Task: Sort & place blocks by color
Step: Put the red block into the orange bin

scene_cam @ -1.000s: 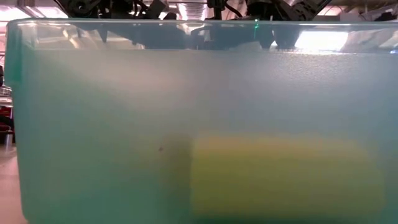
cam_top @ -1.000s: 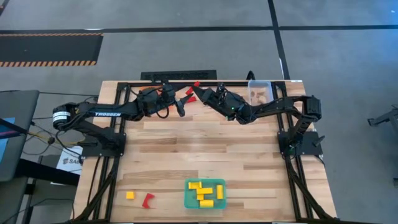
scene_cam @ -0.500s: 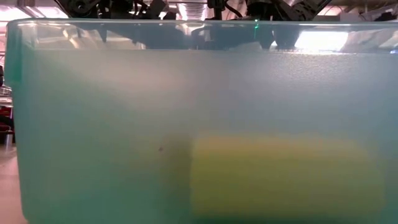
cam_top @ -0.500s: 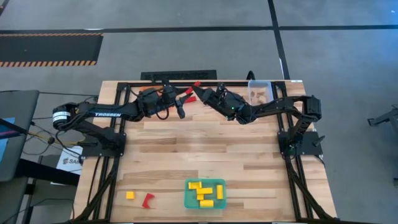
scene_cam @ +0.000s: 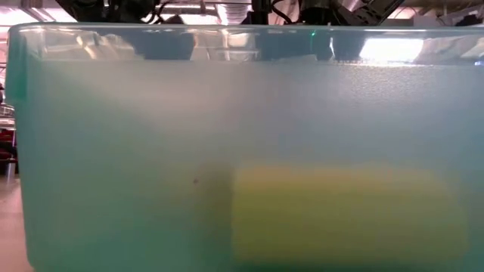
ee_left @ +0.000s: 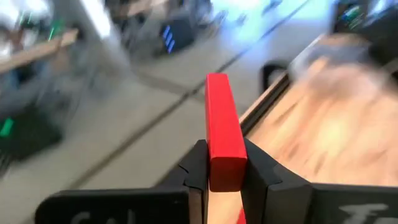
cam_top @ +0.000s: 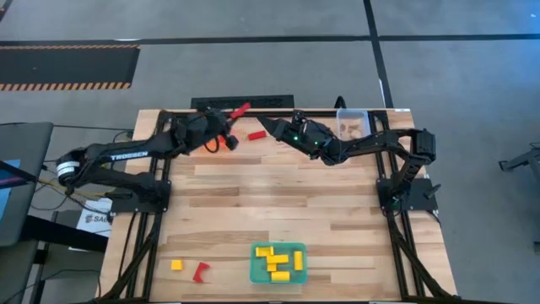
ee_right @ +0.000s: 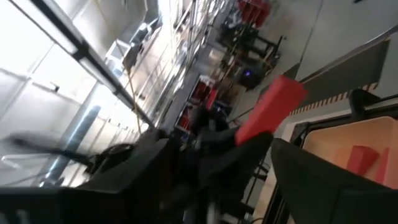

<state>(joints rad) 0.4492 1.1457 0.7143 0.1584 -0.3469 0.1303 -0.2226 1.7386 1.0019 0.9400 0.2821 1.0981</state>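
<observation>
Between my left pincer's [ee_left: 225, 177] closed fingers sits a red block [ee_left: 222, 134]; right pincer [cam_top: 291, 135] open. Next, I find the red tray.

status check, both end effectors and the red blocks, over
Left end effector shut on a long red block, raised at the table's far edge. Right end effector open, close by. Second red block lies between them. Nothing in the way.

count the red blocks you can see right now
5: one red block shut in the left gripper at the table's far edge, one lying beside it, one at the near edge, two in the orange tray. More may be hidden.
</observation>
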